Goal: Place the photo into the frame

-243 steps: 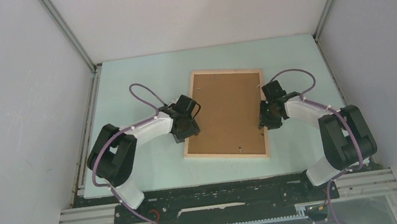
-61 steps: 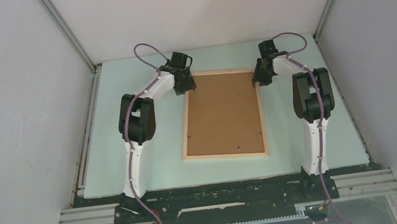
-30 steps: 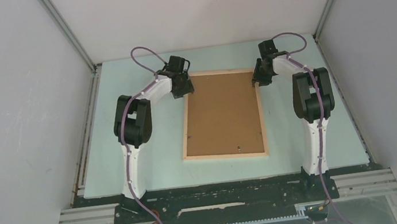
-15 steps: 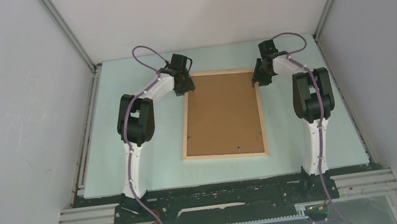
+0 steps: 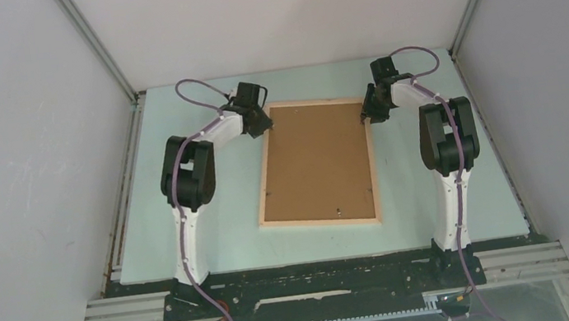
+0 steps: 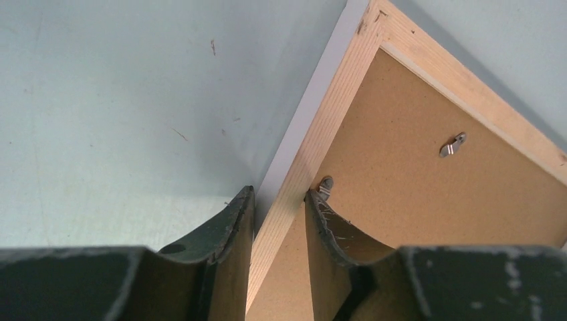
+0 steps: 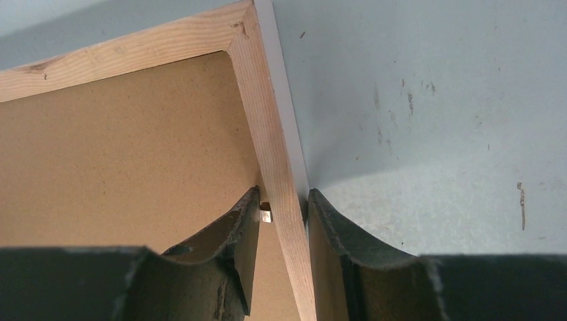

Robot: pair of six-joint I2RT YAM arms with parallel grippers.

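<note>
The frame (image 5: 318,222) lies face down on the pale green table, its brown backing board (image 5: 316,160) facing up. My left gripper (image 5: 264,122) is at the frame's far left corner. In the left wrist view its fingers (image 6: 279,195) are shut on the light wood rail (image 6: 334,100), one outside and one on the backing. My right gripper (image 5: 370,113) is at the far right corner. It is likewise shut on the right rail (image 7: 261,114), with its fingertips (image 7: 284,194) either side of it. The photo shows in no view.
Small metal turn clips (image 6: 452,144) (image 7: 265,212) sit along the inner edge of the rails and hold the backing board. White enclosure walls stand on three sides of the table (image 5: 190,223). Both arms reach forward and inward to the frame's far corners.
My left gripper has closed onto the left rail and shifted forward. The frame's near end has slid a little to the left. The right arm has moved forward.
</note>
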